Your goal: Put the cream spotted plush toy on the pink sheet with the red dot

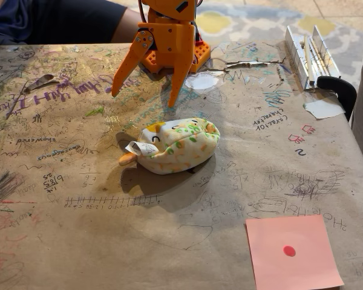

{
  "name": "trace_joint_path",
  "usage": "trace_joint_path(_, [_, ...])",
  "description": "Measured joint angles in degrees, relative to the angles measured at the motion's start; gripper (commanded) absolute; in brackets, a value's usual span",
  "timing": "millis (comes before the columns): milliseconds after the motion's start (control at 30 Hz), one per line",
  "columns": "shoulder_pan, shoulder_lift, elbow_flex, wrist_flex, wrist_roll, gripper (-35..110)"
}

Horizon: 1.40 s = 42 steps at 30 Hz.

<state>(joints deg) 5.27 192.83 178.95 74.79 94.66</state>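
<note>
In the fixed view, the orange claw hangs above the table near its far edge, its two pointed fingers spread wide apart with nothing between them; the left finger angles outward and down, the right one points almost straight down. The cream spotted plush toy lies on its side near the middle of the table, just in front of and below the fingertips but apart from them, its white fabric tag sticking out on the left and a small orange foot below that. The pink sheet with the red dot lies flat at the near right corner of the table, well apart from the toy, and its bottom edge runs off the picture. The table is covered in brown paper full of handwriting and doodles. A white paper scrap sits near the right edge, beside a black clamp and a white metal piece. A person's leg and dark shorts show behind the table at the upper left.
</note>
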Motion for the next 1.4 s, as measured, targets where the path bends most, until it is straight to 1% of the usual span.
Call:
trace_joint_path(100, [-2.37, 0.00, 0.00, 0.00, -1.67, 14])
trace_joint_path(200, [-2.37, 0.00, 0.00, 0.00, -6.50, 14])
trace_joint_path(333, [-2.37, 0.00, 0.00, 0.00, -8.88, 14])
trace_joint_path(433, [-2.29, 0.00, 0.00, 0.00, -9.93, 10])
trace_joint_path(500, [-1.76, 0.00, 0.00, 0.00, -13.10, 12])
trace_joint_path(600, [-0.79, 0.00, 0.00, -0.35, -20.21, 18])
trace_joint_path(633, [-0.79, 0.00, 0.00, -0.70, -21.80, 19])
trace_joint_path(700, [-0.62, 0.00, 0.00, -2.11, -25.31, 26])
trace_joint_path(800, [-1.49, 0.00, 0.00, -4.22, -30.50, 31])
trace_joint_path(867, [-3.25, 0.00, 0.00, -6.68, -34.98, 45])
trace_joint_path(967, [-5.27, 0.00, 0.00, -9.84, -41.04, 41])
trace_joint_path(1067, [-5.98, 0.00, 0.00, -11.16, -42.80, 46])
trace_joint_path(1167, [-7.29, 0.00, 0.00, -13.62, -48.25, 46])
trace_joint_path(1233, [-7.47, 0.00, 0.00, -14.94, -53.53, 39])
trace_joint_path(1400, [-6.06, 0.00, 0.00, -18.37, -63.28, 28])
